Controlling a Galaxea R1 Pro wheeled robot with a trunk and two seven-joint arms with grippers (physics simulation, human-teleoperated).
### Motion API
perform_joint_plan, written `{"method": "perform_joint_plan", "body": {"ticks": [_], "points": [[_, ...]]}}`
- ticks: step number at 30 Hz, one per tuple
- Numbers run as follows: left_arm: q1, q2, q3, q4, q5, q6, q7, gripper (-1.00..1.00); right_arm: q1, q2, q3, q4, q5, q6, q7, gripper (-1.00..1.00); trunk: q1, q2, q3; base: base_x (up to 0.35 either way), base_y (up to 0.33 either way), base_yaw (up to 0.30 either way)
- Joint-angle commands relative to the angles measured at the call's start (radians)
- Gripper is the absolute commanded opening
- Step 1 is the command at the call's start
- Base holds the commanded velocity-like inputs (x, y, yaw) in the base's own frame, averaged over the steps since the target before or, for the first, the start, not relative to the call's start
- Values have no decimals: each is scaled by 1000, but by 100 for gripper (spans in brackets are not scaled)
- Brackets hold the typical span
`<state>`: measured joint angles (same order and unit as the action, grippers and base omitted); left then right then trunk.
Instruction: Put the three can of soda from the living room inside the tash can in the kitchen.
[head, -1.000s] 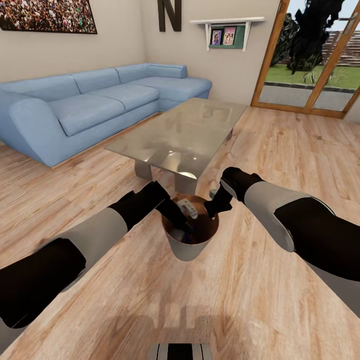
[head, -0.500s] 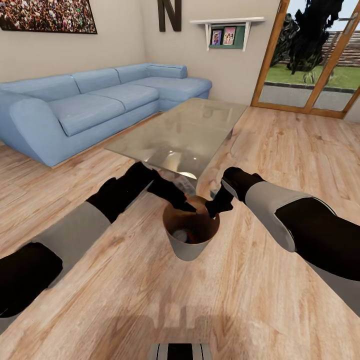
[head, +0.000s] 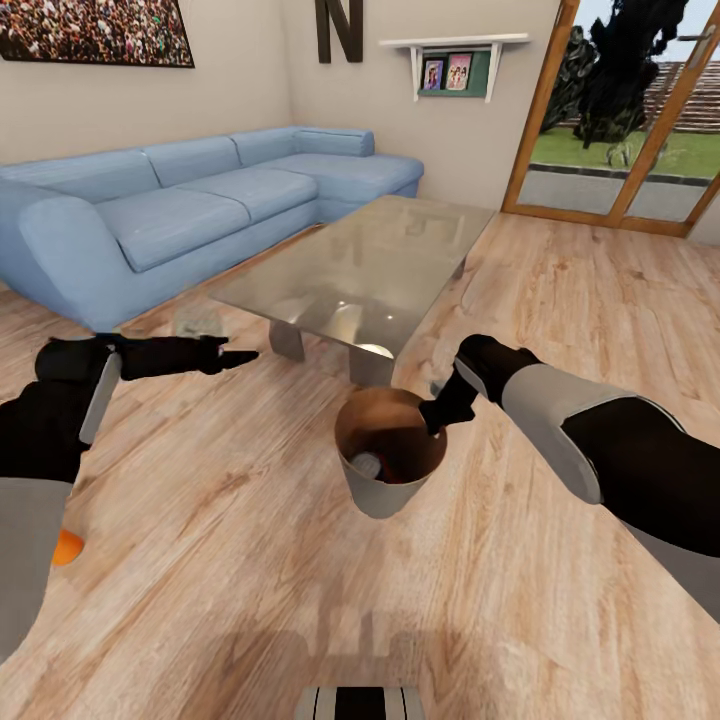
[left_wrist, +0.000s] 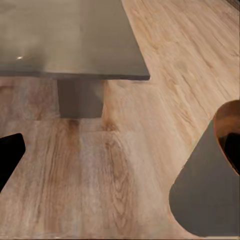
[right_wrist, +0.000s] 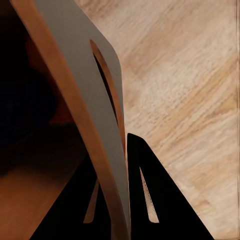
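We find the small round tapering bin with grey outer wall and brown inner wall (head: 388, 462) held up above the wooden floor (head: 250, 560) just before the low glass bench (head: 370, 260), a grey metal can top (head: 366, 463) visible inside it. The right pincer (head: 437, 415) is clenched on its rim, one finger either side of the wall. The left pincer (head: 232, 355) is empty; we cannot tell its spread. We judge the bin light and rigid, best carried by that rim. One black letter N (head: 340, 28) is legible on the wall.
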<state>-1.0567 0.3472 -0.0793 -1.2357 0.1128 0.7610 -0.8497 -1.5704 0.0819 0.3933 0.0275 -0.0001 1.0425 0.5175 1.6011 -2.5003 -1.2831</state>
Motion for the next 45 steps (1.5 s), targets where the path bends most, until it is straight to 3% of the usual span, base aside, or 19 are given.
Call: {"method": "perform_joint_plan", "body": {"ticks": [1, 2, 3, 5, 6, 8, 10, 13, 15, 16, 18, 22, 35, 38, 40, 45], "points": [[76, 0, 10, 15, -3, -93, 125, 100, 7, -17, -10, 0, -18, 5, 0, -100, 0, 0, 0, 35, 0, 0], [114, 0, 13, 29, -5, -140, 189, 100, 15, -27, -10, 0, -18, 5, -8, -100, 0, 0, 0, 41, 0, 0], [186, 0, 17, 64, -6, -225, 308, 100, 34, -47, -9, -3, -18, 5, -35, -100, 0, 0, 0, 31, 24, 0], [271, -1, 20, 118, -4, -317, 430, 100, 70, -76, -10, -5, -20, 5, -79, -100, 0, 0, 0, 9, 78, 0], [293, -2, 21, 136, -3, -340, 456, 100, 83, -86, -11, -6, -21, 5, -90, -100, 0, 0, 0, -35, 134, 0], [346, -10, 23, 192, 0, -419, 507, 100, 119, -113, -14, -13, -23, 5, -113, -100, 0, 0, 0, -91, 169, 0], [392, -43, 27, 253, 0, -545, 540, 100, 174, -142, -16, -35, -24, -26, -129, -100, 0, 0, 0, -168, 196, 0], [453, -70, 30, 293, 0, -646, 556, 100, 232, -183, -17, -70, -25, -58, -135, -100, 0, 0, 0, -215, 173, 0], [481, -75, 30, 300, 0, -675, 560, 100, 250, -201, -17, -85, -25, -64, -133, -100, 0, 0, 0, -245, 101, 0], [518, -80, 28, 306, -2, -724, 564, 100, 272, -232, -19, -106, -27, -71, -130, -100, 0, 0, 0, -238, 46, 0], [549, -85, 26, 312, -9, -775, 566, 100, 291, -262, -20, -127, -28, -85, -128, -100, 0, 0, 0, -212, 28, 0], [566, -88, 25, 314, -10, -808, 569, 100, 310, -280, -19, -143, -29, -115, -128, -100, 0, 0, 0, -100, 77, 0], [570, -88, 26, 314, -1, -806, 566, 100, 349, -289, -21, -167, -29, -128, -127, -100, 0, 0, 0, 156, 209, 0], [570, -88, 26, 313, 0, -804, 566, 100, 368, -290, -30, -171, -29, -153, -130, -100, 0, 0, 0, 209, 231, 0], [571, -88, 27, 313, 2, -804, 566, 100, 385, -286, -59, -175, -29, -190, -136, -100, 0, 0, 0, 124, 229, 0], [571, -88, 28, 314, 0, -807, 566, 100, 392, -277, -73, -176, -29, -205, -140, -100, 0, 0, 0, 42, 244, 0]]}}
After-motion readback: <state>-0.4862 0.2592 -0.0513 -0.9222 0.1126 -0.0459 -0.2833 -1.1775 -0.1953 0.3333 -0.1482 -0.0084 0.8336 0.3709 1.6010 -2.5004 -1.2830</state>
